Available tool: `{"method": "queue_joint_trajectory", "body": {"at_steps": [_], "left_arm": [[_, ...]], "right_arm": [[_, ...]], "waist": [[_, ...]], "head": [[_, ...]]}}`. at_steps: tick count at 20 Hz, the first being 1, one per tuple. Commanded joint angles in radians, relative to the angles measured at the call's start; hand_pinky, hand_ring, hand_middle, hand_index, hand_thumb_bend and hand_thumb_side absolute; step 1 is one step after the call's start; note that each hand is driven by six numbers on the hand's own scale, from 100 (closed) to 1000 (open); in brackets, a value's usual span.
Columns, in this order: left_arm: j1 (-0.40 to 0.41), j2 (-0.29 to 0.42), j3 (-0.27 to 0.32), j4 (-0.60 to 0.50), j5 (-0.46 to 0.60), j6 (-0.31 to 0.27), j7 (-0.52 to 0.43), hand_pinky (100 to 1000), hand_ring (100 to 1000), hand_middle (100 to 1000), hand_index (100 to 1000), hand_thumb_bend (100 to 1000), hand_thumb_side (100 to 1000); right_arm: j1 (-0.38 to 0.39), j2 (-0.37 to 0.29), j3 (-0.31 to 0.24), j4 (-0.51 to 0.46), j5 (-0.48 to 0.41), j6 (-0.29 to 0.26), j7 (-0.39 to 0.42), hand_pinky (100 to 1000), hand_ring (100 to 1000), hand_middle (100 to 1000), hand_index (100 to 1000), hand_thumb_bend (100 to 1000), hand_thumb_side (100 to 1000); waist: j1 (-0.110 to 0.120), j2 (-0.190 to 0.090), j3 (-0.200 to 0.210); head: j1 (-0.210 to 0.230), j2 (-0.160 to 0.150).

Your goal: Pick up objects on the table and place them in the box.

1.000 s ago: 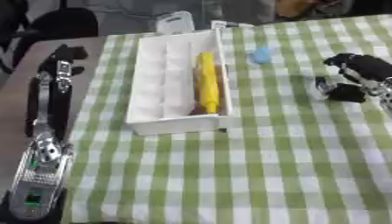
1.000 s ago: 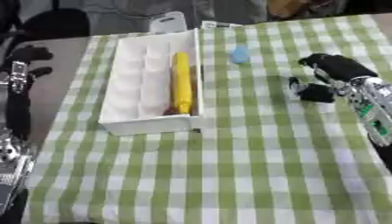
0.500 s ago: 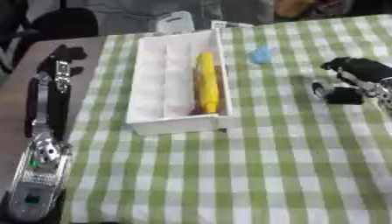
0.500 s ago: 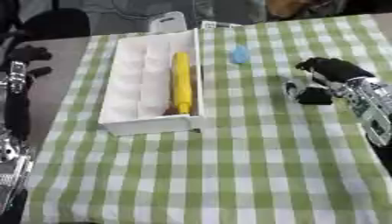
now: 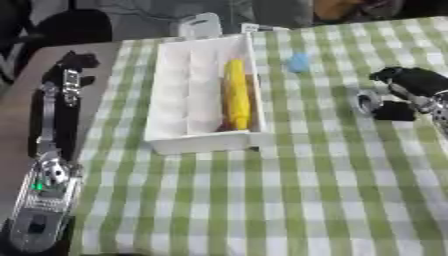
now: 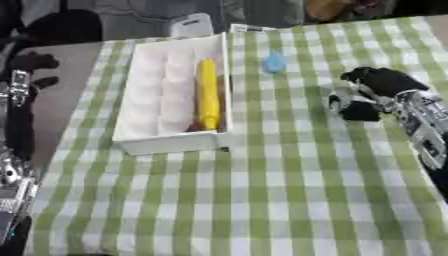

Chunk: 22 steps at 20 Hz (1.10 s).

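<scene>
- Where the checked cloth ends at the table's [image 5: 22,107] left edge, the left robot hand [image 5: 77,62] hovers idle off the cloth; whether its fingers are straight or curled, cannot tell.
- White box [image 5: 194,141] left of centre; yellow object [image 5: 235,92] lying along its right compartment.
- Small blue object [image 6: 275,62] on cloth, right of box.
- Right robot hand [image 6: 378,82] on cloth, fingers open; a grasp cannot be made out.

Both head cameras look steeply down, sharing the checked table [image 5: 262,200] with the white box [image 5: 206,95] at eleven o'clock.
</scene>
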Motion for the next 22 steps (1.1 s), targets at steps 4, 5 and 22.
{"method": "queue_joint_trajectory", "body": {"at_steps": [4, 5, 22], "left_arm": [[-0.012, 0.012, 0.004, -0.014, 0.0, -0.001, 0.0, 776, 1000, 665, 772, 147, 985], [-0.012, 0.012, 0.004, -0.014, 0.0, -0.001, 0.0, 776, 1000, 666, 772, 147, 984], [-0.011, 0.011, 0.005, -0.014, 0.001, -0.002, -0.001, 776, 1000, 667, 772, 147, 985]], "right_arm": [[-0.004, -0.005, -0.005, 0.008, 0.031, -0.006, -0.001, 727, 761, 848, 964, 244, 864], [-0.003, -0.004, -0.005, 0.011, 0.032, -0.008, 0.0, 728, 762, 843, 961, 251, 875], [0.009, 0.005, -0.001, 0.016, 0.027, -0.022, 0.002, 683, 691, 642, 845, 158, 671]], "waist": [[-0.015, -0.015, -0.002], [-0.015, -0.015, -0.002], [-0.013, -0.018, -0.004]], "head": [[0.0, -0.003], [-0.001, -0.004], [-0.001, -0.001]]}}
